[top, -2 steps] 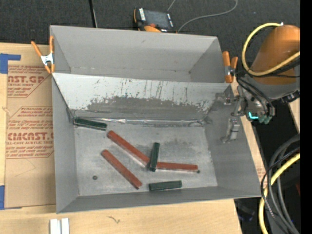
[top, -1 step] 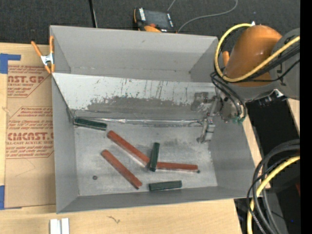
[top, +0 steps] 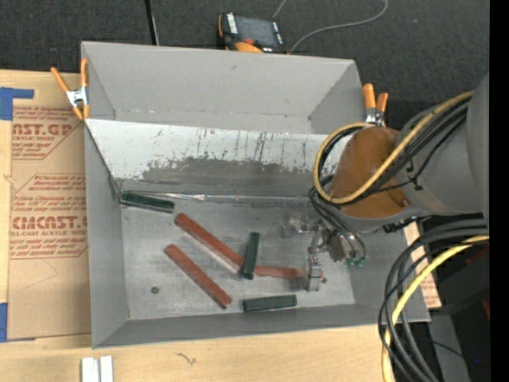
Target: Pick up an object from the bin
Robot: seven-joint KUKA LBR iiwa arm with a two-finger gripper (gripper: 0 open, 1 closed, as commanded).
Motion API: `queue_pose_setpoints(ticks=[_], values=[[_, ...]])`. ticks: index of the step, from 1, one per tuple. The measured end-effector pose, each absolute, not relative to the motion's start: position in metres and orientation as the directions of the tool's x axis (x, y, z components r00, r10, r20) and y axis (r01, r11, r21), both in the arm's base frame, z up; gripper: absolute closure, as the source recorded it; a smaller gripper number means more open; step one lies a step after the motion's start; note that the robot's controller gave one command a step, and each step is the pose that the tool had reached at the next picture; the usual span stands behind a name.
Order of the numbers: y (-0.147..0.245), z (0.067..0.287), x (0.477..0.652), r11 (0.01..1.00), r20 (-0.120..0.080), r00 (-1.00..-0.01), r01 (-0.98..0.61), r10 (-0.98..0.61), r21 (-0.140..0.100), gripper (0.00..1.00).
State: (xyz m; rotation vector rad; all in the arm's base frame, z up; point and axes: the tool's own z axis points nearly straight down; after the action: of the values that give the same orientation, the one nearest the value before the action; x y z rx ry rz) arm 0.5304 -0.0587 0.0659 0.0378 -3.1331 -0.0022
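The gripper (top: 316, 273) hangs low in the right part of the grey metal bin (top: 143, 245), at the right-hand end of a short, thin red-brown flat bar (top: 274, 272) lying on the bin floor. I cannot tell whether the gripper is open or closed, and nothing is visibly held in it. The step in hand appears to be the final approach to a grasp, with the lift not yet made.

The next move calls for settling squarely across that bar's narrow width, closing on it, and rising straight up. Care is needed at the bar's far end, where a dark green flat bar (top: 250, 255) stands nearly crosswise, touching or just beside it; a dragged lift could disturb it.

By count there are six bars:
- Three are red-brown: the short one at the gripper and two longer diagonal ones (top: 208, 240) (top: 197, 275) in the middle-left.
- Three are dark green: the crosswise one, one near the front wall (top: 269, 302), and one at the back left (top: 146, 202).
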Motion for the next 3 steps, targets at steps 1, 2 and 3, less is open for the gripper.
queue_pose_setpoints(ticks=[1, 2, 3], values=[[-0.059, 0.071, 0.534, 1.0, -0.003, -1.0, -0.024, -0.024, 0.0, 1.0], [-0.03, 0.083, 0.557, 0.998, -0.004, -0.998, -0.055, -0.055, 0.001, 1.0], [-0.032, 0.082, 0.556, 0.999, -0.002, -0.999, -0.053, -0.053, 0.0, 0.0]])
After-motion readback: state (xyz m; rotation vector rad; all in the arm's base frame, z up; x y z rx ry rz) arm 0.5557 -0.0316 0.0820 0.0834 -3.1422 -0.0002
